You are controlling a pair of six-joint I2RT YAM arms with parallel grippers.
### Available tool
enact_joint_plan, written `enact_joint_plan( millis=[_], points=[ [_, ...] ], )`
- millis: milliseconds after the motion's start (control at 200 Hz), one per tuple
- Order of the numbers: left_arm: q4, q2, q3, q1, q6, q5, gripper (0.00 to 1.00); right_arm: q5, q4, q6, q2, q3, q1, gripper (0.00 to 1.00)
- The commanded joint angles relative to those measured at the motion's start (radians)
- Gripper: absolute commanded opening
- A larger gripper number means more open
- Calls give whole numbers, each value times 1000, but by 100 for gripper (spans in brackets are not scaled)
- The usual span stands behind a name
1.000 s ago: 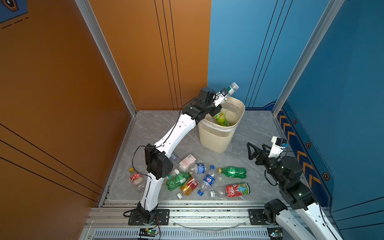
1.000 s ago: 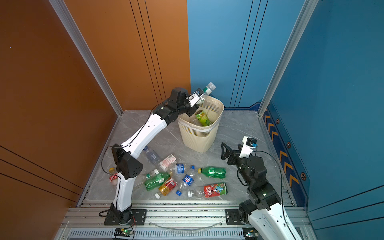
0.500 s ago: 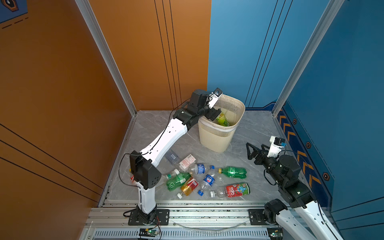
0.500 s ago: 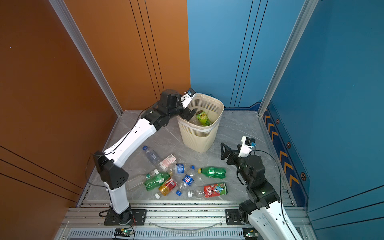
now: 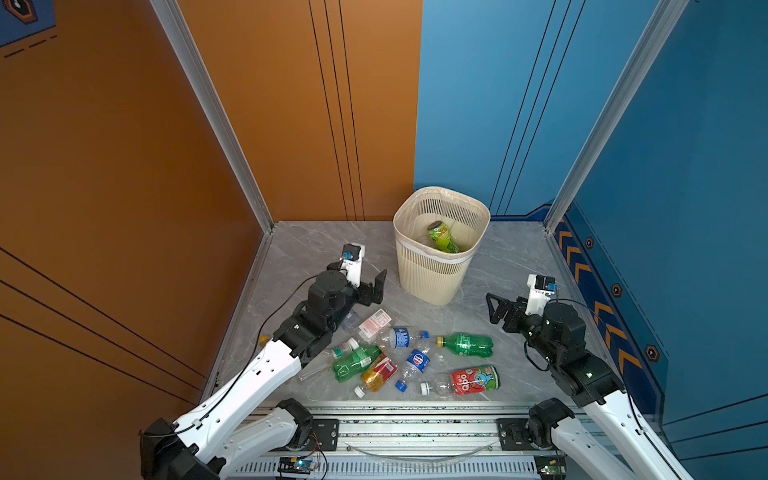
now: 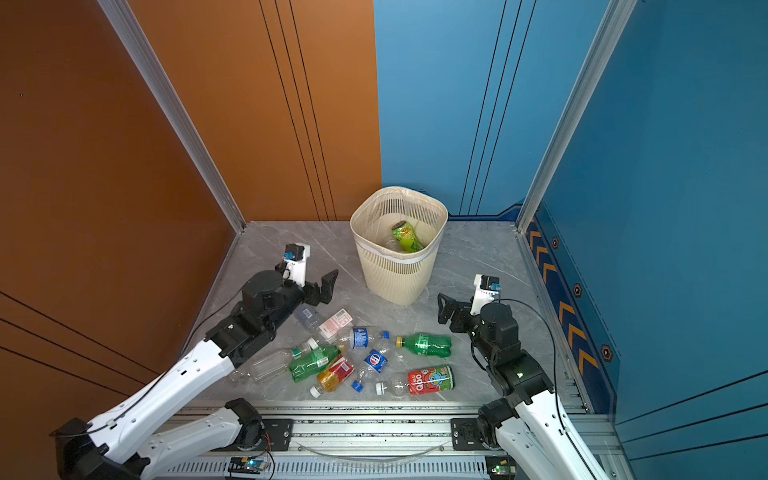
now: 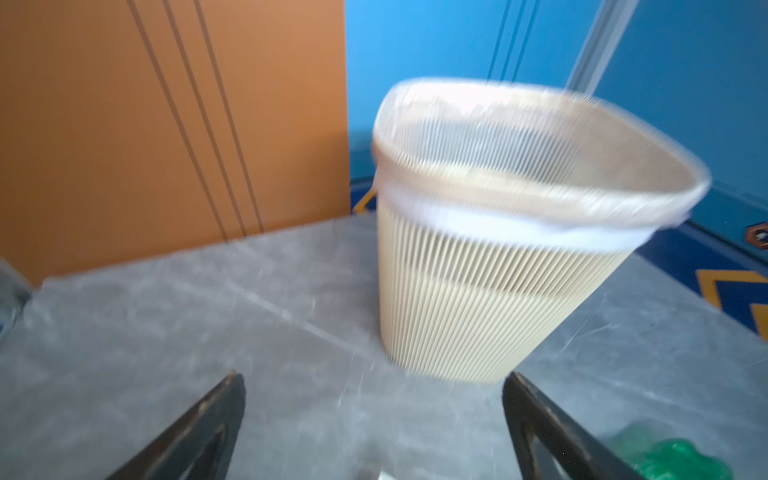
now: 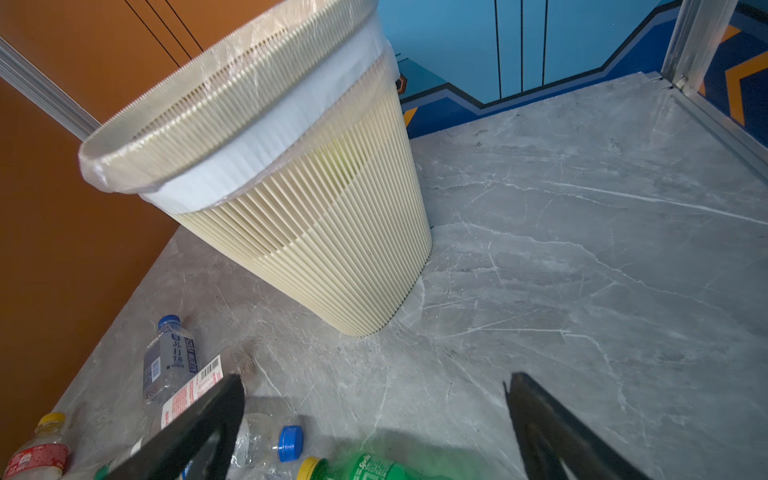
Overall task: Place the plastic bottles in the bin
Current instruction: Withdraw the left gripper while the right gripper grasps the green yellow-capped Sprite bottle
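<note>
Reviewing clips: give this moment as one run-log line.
left gripper: jaws open, empty, left of bin | right gripper: jaws open, empty | bin: green bottle inside | plastic bottles: cluster on grey surface

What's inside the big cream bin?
A green-labelled bottle leans inside the bin, with a clear shape beside it, probably another bottle. The near wall hides the bottom, so more may lie there.

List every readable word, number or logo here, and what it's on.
"Qoo": red-labelled bottle.
"Sprite": green bottle, yellow cap.
"7.6": blue-capped clear bottle; its other print is too small to read.
Round red-white-blue logo, no legible word: blue-labelled bottle mid-pile.
All other labels: too small or blurred.
</note>
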Motion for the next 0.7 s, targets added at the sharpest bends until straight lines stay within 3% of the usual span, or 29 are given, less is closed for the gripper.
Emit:
enact_joint_plan(
  millis=[0,235,456,696],
  points=[
    [-7,-120,-70,35,-154,-81,98,-49,-113,-29,30,49,-3,100],
    [-37,-205,-130,134,-227,-30,98,-66,-266,-71,161,122,74,100],
    [-31,-210,-134,185,-224,24,98,105,-379,-132,307,177,294,100],
    [-42,-229,-148,229,-224,63,98,68,-370,-193,414,158,367,100]
  ],
)
